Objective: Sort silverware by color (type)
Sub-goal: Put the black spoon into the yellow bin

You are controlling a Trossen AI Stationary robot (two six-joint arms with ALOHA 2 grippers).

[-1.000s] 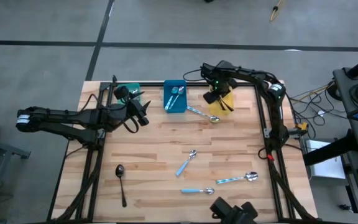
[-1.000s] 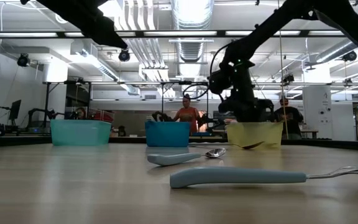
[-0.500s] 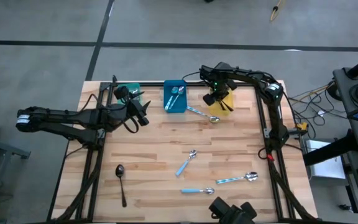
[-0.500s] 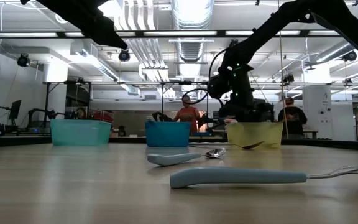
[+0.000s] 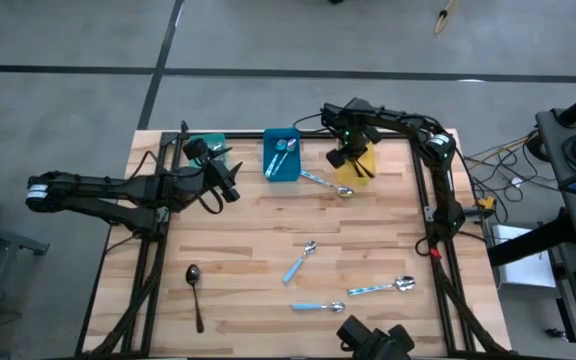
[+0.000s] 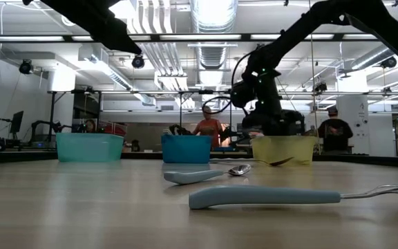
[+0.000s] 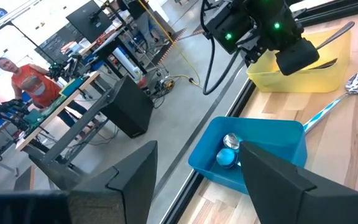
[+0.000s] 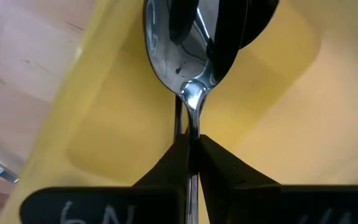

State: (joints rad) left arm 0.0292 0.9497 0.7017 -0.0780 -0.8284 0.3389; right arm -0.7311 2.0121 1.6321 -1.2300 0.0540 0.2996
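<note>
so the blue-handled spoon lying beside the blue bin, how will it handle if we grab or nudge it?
The blue-handled spoon looks thin and one-piece, so probably stiff and light. It lies flat on the wooden table, so little edge to get under; a nudge likely pivots it on the rounded bowl. The shiny bowl looks slick, so the matte handle seems the safer place to pinch.

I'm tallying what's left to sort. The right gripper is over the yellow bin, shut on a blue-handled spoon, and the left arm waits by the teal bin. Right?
Not quite: the right gripper over the yellow bin is shut on a dark spoon, not a blue-handled one, as the right wrist view shows. The left gripper does wait by the teal bin.
</note>
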